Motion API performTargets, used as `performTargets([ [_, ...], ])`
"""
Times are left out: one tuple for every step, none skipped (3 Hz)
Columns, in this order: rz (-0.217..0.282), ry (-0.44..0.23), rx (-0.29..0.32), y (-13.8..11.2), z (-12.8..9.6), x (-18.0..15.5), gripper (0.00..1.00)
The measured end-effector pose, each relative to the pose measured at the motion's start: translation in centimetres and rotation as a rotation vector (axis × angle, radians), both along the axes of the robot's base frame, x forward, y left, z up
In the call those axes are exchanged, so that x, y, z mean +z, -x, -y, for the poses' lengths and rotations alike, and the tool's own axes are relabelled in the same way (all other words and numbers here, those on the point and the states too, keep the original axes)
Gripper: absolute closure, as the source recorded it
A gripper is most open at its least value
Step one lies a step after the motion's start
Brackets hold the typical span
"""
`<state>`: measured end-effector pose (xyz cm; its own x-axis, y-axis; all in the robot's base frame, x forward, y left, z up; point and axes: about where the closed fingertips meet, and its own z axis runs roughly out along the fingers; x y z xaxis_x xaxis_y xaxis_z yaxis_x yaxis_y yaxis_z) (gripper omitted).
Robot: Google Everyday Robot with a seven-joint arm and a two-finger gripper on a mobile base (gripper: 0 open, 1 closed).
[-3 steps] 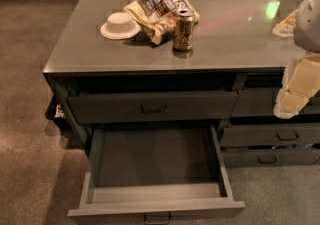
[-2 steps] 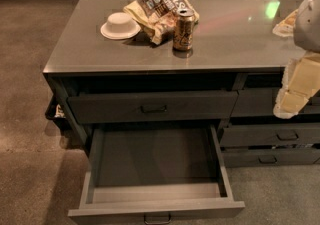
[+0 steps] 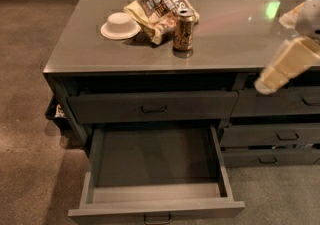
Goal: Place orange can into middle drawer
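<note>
Camera view puts the gripper (image 3: 286, 65) at the far right, a pale blurred shape hanging over the front edge of the countertop (image 3: 235, 44); whether it is spread or closed I cannot tell, but the can is not in it. The orange can (image 3: 183, 30) stands upright on the countertop, well apart from the gripper toward the picture's left, right against the snack bag (image 3: 156, 10) behind it. A white bowl (image 3: 120, 25) sits left of the bag. Below, the middle drawer (image 3: 155, 161) is pulled out, its bottom bare

The step in hand looks like the reach for the can. It would go best from the front or the right side, where the countertop is bare, gripping the can's body at mid height so that it stays upright and the bag is not caught. For the drop, the closed top drawer (image 3: 150, 107) overhangs the back of the open one, so the free room is toward the front wall and between the low sides
</note>
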<state>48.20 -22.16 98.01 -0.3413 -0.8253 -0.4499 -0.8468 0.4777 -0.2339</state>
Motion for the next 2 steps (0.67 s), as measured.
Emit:
performTargets([
  [0.062,-0.171,-0.09,-5.7,-1.5,0.0,0.0],
  [0.116,-0.354,-0.173,-11.4,-3.8,0.0,0.0],
])
